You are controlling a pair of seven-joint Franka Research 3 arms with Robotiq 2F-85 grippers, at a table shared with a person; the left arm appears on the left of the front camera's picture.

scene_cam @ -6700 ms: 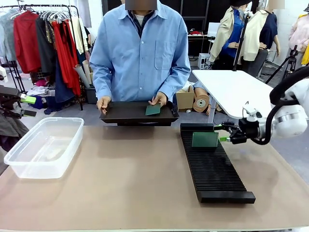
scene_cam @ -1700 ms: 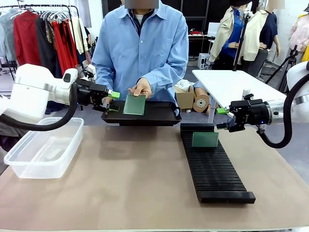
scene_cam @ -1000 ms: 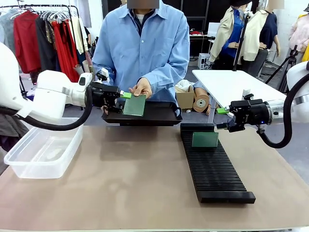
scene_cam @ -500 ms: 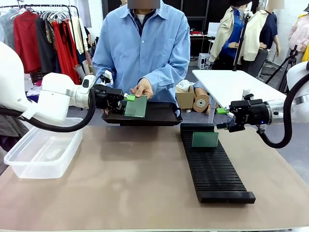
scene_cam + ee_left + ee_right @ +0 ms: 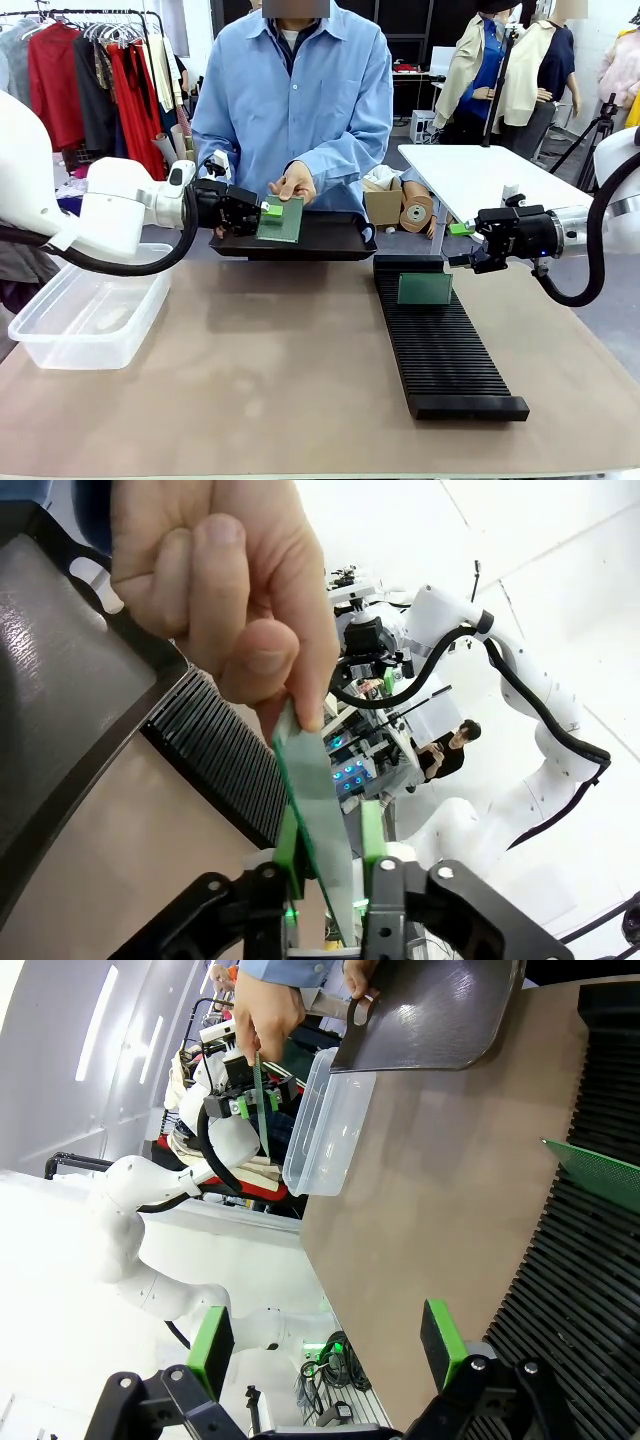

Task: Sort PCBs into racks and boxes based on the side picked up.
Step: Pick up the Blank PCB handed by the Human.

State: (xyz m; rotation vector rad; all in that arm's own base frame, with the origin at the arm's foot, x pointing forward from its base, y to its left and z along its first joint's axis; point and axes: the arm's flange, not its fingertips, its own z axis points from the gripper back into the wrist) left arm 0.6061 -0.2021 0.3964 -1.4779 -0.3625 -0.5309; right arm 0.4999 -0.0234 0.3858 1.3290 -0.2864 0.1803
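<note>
Jaws of your left gripper (image 5: 330, 845) stand slightly apart astride the PCB (image 5: 318, 810) a hand (image 5: 225, 590) holds between them: the handover; next close on it and carry it to box (image 5: 60, 345) or rack (image 5: 445, 350), while your right gripper's (image 5: 325, 1345) jaws gape empty, rack just ahead.

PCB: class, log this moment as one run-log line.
left gripper: open, astride PCB | person's hand: pinching PCB | right gripper: open, empty

Clothes rail (image 5: 90, 13) with hanging garments (image 5: 52, 80), white table (image 5: 480, 188), cardboard box (image 5: 383, 207)
</note>
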